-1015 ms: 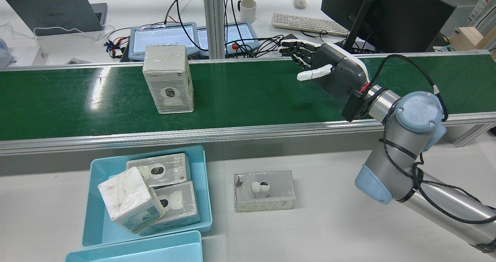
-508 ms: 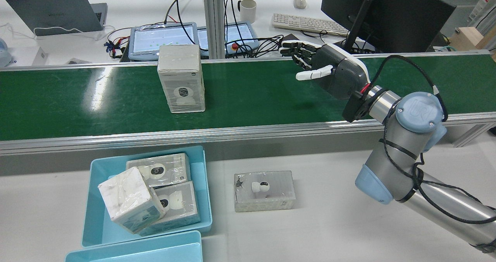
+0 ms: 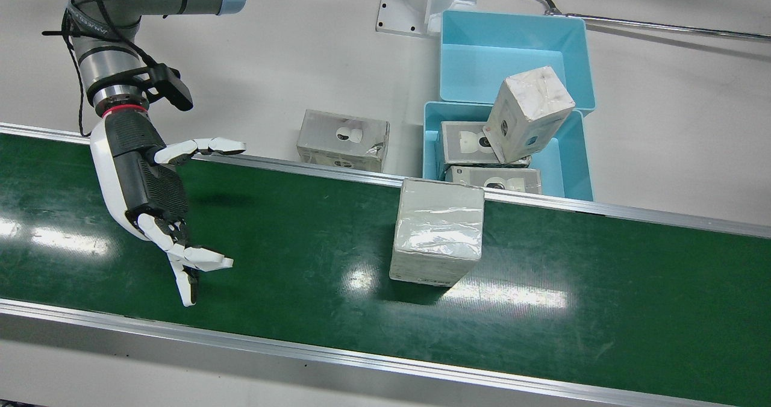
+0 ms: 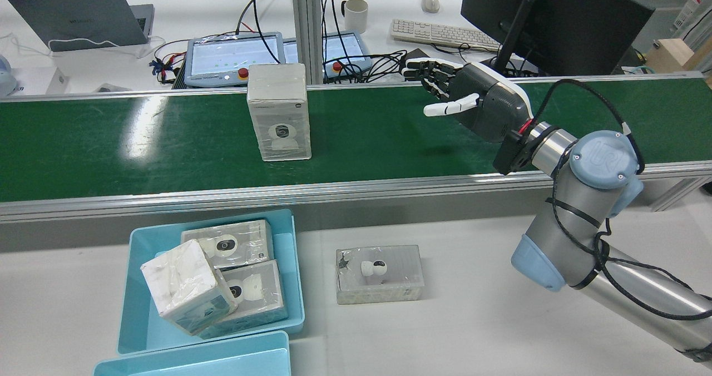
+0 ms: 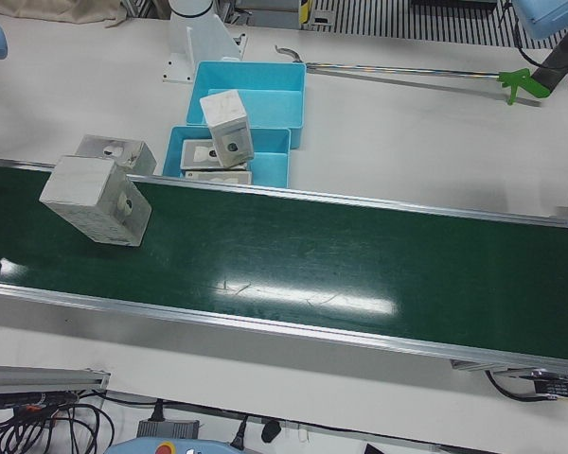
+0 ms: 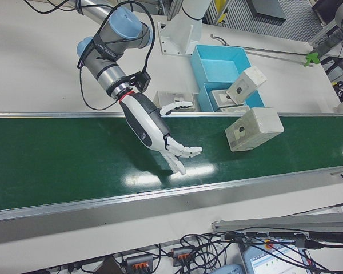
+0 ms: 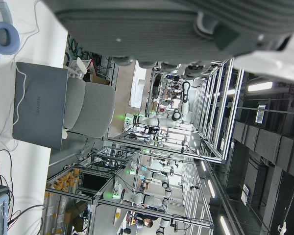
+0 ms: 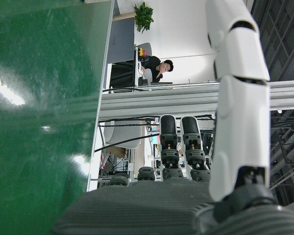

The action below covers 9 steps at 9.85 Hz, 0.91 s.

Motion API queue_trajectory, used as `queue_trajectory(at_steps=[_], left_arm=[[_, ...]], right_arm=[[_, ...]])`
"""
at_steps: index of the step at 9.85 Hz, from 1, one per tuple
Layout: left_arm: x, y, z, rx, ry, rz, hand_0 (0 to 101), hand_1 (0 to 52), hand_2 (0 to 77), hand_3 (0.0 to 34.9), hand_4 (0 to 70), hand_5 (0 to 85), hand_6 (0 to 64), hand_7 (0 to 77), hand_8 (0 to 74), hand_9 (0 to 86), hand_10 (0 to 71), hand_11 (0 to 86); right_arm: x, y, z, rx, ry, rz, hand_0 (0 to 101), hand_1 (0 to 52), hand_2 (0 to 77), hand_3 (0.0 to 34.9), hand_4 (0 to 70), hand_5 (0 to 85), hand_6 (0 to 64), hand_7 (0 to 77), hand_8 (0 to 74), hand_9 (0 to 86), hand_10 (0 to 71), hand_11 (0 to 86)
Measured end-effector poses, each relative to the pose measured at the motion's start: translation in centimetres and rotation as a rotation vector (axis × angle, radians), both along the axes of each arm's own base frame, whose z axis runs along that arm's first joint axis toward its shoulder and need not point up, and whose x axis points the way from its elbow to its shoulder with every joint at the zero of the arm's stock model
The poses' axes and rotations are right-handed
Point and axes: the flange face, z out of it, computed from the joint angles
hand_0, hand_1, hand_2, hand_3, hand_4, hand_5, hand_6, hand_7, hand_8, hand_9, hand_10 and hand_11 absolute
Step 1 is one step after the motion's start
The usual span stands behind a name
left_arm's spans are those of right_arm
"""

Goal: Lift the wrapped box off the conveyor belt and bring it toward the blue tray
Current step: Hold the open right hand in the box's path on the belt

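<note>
A long green conveyor belt (image 4: pixel 139 142) with aluminium side rails runs across the station, and a white tabletop (image 4: pixel 456 309) lies on the robot's side of it. Beyond the belt stand desks with a grey laptop (image 4: pixel 78 17), a white keyboard (image 4: pixel 445 33), a mug (image 4: pixel 356 13) and a dark monitor (image 4: pixel 556 20).

The right hand (image 4: pixel 473 100), black-palmed with white fingers, hovers over the belt with its fingers spread wide, holding nothing. The white plastic-wrapped box printed with a camera (image 4: pixel 278 112) stands upright on the belt, well apart from the hand, out on the side its open palm faces. A light blue plastic tray (image 4: pixel 133 287) sits on the tabletop on that same side and nearer the robot than the hand; it holds three similar wrapped boxes, one tilted on top (image 4: pixel 186 287). Another wrapped box (image 4: pixel 379 274) lies flat on the tabletop between the tray and the right arm.

Since a second ago the box on the belt has travelled toward the hand, while the hand has barely moved.

The left hand's (image 7: pixel 186 29) own camera shows part of its grey palm and mostly the lab beyond; the hand is open.
</note>
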Motion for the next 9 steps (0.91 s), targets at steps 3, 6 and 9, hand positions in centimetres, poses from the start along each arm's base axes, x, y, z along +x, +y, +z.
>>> queue_trajectory(at_steps=[3, 6, 9], left_arm=[[0.0, 0.0, 0.0, 0.0, 0.0, 0.0, 0, 0.0, 0.5, 0.0, 0.0, 0.5, 0.0, 0.5, 0.5, 0.0, 0.5, 0.0], [0.0, 0.0, 0.0, 0.0, 0.0, 0.0, 0, 0.0, 1.1, 0.0, 0.0, 0.5, 0.0, 0.5, 0.5, 0.0, 0.5, 0.0], [0.0, 0.0, 0.0, 0.0, 0.0, 0.0, 0, 0.0, 1.1, 0.0, 0.0, 0.5, 0.0, 0.5, 0.5, 0.0, 0.5, 0.0]], right_arm=[[0.77, 0.05, 0.35, -0.022, 0.038, 0.013, 50, 18.5, 18.5, 0.3, 18.0, 21.8, 8.7, 25.6, 0.5, 3.8, 0.5, 1.6], [0.99, 0.13, 0.3, -0.03, 0.037, 0.014, 50, 18.0, 19.1, 0.4, 18.0, 19.6, 6.0, 24.5, 0.5, 3.8, 0.5, 1.6], [1.15, 0.13, 0.19, -0.031, 0.034, 0.016, 61, 36.5, 49.1, 1.0, 26.7, 48.5, 8.2, 23.5, 2.2, 3.8, 0.5, 1.6]])
